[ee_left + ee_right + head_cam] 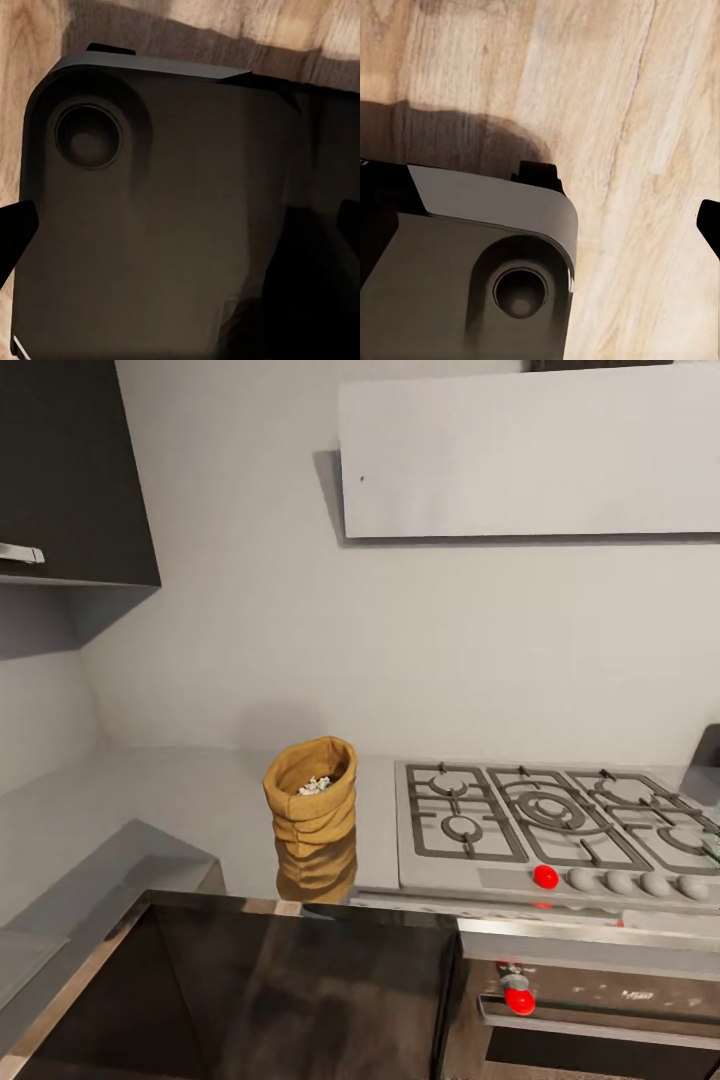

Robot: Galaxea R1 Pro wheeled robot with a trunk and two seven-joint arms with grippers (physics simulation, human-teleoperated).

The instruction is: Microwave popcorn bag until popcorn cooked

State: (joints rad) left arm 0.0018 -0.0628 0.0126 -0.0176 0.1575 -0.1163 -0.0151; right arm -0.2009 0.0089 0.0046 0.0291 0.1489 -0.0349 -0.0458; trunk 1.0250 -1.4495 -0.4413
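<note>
1. The bag (312,792) stands upright on the countertop (190,800), mouth open, with white bits visible inside.
2. It sits just beside the left edge of the hob (540,825), and its reflection shows on the glossy surface in front of it.
3. The hob has one red knob (545,876) in a row with grey ones; the oven (600,1000) below it has another red knob.
4. A dark cabinet (70,470) hangs on the wall at upper left.
5. Both wrist views look down on the robot's dark base (172,217) over a wood floor (645,112).
6. Left gripper (184,225): a dark fingertip shows at each side edge, well apart, so it is open.
7. Right gripper: a dark fingertip (709,225) shows at each side edge, well apart, so it is open.
</note>
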